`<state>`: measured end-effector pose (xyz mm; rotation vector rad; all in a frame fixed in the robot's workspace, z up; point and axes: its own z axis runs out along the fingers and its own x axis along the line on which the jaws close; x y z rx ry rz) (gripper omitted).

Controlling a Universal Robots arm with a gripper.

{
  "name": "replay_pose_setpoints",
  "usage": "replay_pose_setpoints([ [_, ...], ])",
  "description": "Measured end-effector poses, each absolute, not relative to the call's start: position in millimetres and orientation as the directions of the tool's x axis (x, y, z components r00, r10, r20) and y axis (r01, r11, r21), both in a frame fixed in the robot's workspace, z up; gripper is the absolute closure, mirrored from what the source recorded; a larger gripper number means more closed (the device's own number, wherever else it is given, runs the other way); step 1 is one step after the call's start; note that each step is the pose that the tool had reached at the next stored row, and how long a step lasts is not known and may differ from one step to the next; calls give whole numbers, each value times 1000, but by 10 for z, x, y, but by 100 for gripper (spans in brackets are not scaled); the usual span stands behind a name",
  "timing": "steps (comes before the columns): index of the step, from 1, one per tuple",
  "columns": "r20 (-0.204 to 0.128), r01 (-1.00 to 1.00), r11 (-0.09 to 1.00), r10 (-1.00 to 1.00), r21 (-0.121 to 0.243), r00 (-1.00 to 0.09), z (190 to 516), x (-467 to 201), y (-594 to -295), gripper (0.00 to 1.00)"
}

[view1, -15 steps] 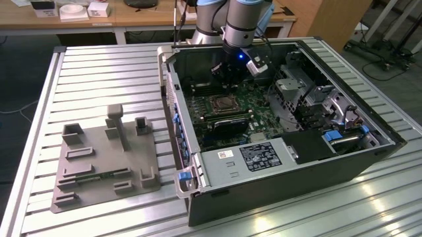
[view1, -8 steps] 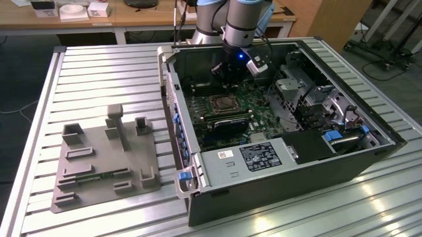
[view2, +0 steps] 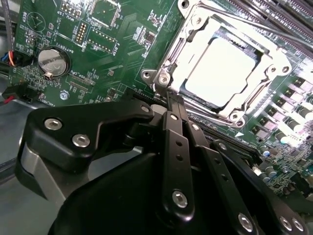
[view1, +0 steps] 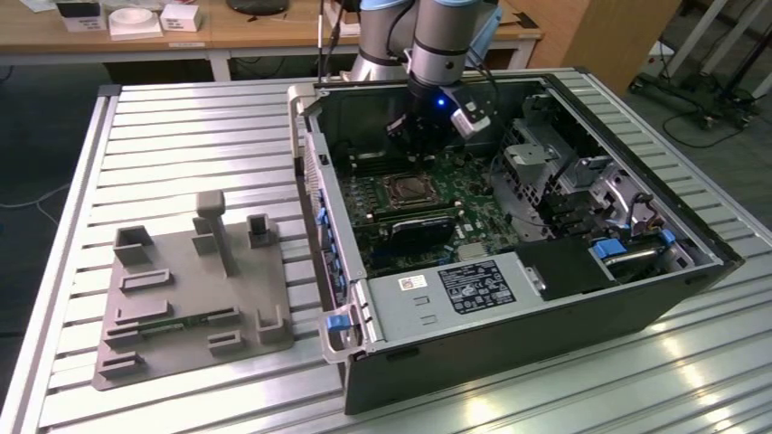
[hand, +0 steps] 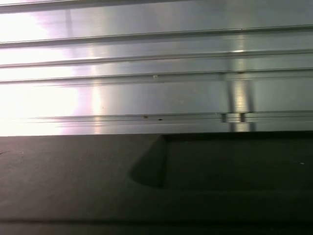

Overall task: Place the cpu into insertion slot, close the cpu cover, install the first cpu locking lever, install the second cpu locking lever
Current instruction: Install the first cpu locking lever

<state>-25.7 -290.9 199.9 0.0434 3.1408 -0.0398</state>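
The cpu (view2: 220, 68), a flat square with a bright silvery top, lies in the insertion slot (view2: 222, 113) on the green motherboard. The cpu cover (view2: 188, 49), a thin silvery frame, lies down flat around the chip. In the second wrist view my gripper (view2: 174, 98) has its black fingers (view2: 171, 127) pressed together with nothing between them, and their tips stand at the socket's near corner. In the exterior view the gripper (view1: 417, 145) hangs inside the open computer case (view1: 675, 298), just behind the socket (view1: 410, 191). How the locking levers stand I cannot tell.
A round coin battery (view2: 53, 59) sits on the board beside the socket. A grey fixture plate (view1: 193, 289) with upright blocks lies on the slatted aluminium table (view1: 181, 136) at the exterior view's left. The case holds a labelled box (view1: 465, 285) and metal drive cages (view1: 543, 154).
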Motion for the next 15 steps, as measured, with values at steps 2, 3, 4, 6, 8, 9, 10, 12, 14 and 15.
replay_pose_setpoints([
  [2, -1, 28, 999, 28, -31, -1000, 1998, -257, -2908, 90],
  [3, -1, 28, 999, 28, -34, -1000, 1998, -256, -2907, 90],
  [4, -1, 28, 999, 28, -36, -1000, 1997, -256, -2906, 90],
  [6, -1, 28, 999, 28, -40, -1000, 1994, -256, -2906, 90],
  [8, 0, 28, 999, 28, -41, -1000, 1987, -257, -2907, 90],
  [9, -1, 28, 999, 28, -40, -1000, 1981, -256, -2905, 90],
  [10, -1, 28, 999, 28, -41, -1000, 1979, -256, -2906, 90],
  [12, -1, 28, 999, 28, -41, -1000, 1979, -256, -2906, 90],
  [14, -1, 28, 999, 28, -41, -1000, 1981, -256, -2905, 90],
  [15, -1, 28, 999, 28, -41, -1000, 1987, -256, -2905, 90],
])
